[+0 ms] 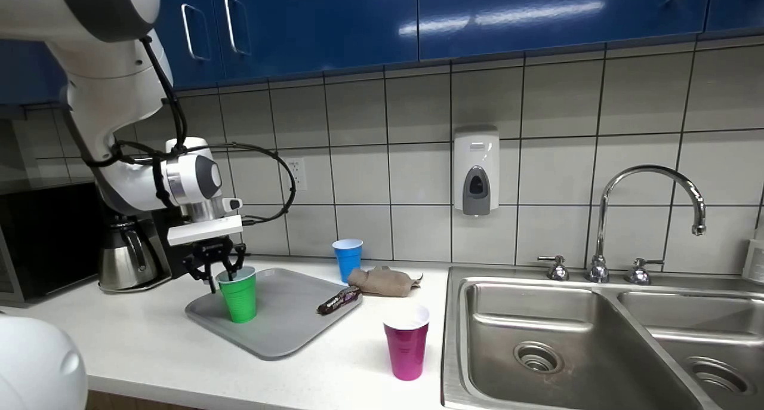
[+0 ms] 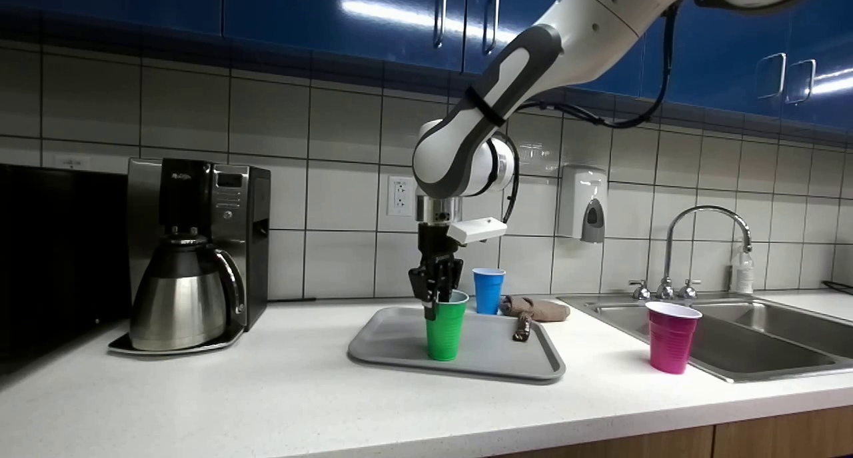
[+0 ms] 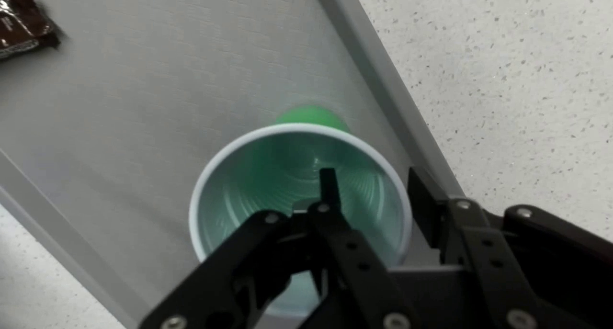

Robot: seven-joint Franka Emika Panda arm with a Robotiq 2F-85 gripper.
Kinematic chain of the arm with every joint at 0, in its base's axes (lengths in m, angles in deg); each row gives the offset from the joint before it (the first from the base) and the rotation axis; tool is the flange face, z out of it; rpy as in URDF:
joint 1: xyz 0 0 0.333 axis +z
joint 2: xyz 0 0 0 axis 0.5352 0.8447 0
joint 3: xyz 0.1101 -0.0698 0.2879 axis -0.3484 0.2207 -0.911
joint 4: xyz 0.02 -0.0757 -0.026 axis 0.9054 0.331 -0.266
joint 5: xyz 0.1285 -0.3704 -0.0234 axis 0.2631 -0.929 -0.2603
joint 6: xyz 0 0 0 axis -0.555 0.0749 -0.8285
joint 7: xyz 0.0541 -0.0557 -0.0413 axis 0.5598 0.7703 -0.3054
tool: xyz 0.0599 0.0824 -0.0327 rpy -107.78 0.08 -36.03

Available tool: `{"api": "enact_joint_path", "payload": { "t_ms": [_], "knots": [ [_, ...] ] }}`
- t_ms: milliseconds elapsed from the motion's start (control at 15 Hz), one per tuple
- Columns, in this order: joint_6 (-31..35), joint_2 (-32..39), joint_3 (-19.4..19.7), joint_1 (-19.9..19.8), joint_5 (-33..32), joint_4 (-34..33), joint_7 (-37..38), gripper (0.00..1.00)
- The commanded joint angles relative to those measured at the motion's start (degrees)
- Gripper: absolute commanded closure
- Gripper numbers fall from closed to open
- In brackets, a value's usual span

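The claw [image 3: 373, 180] is spread, one finger [image 3: 329, 187] inside the green cup [image 1: 241, 299], the other outside. The cup stands on a gray tray [image 1: 289, 314] on the counter [image 1: 149, 356].

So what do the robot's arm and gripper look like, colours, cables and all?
The arm is white and rounded, with dark grey trim. Black cables run beside it, and black straps wrap around it. Near its end are a silver collar and a white bar-shaped housing. The gripper is black, with jointed fingers and silvery screw heads.
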Motion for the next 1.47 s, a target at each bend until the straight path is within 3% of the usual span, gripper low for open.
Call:
{"api": "enact_joint_path", "payload": {
  "t_ms": [0, 200, 267, 1400],
  "knots": [
    [-0.9, -1.5, -0.2, -0.9, -0.3, 1.1, -0.4, 0.27],
    [-1.7, -3.0, -0.4, -1.6, 0.4, 2.1, -1.2, 0.03],
    [-1.7, -3.5, -0.4, -1.8, 0.4, 2.4, -1.3, 0.0],
    [-7.0, -11.2, -0.4, -4.8, 6.1, 4.2, -4.1, 0.0]
  ]
}}
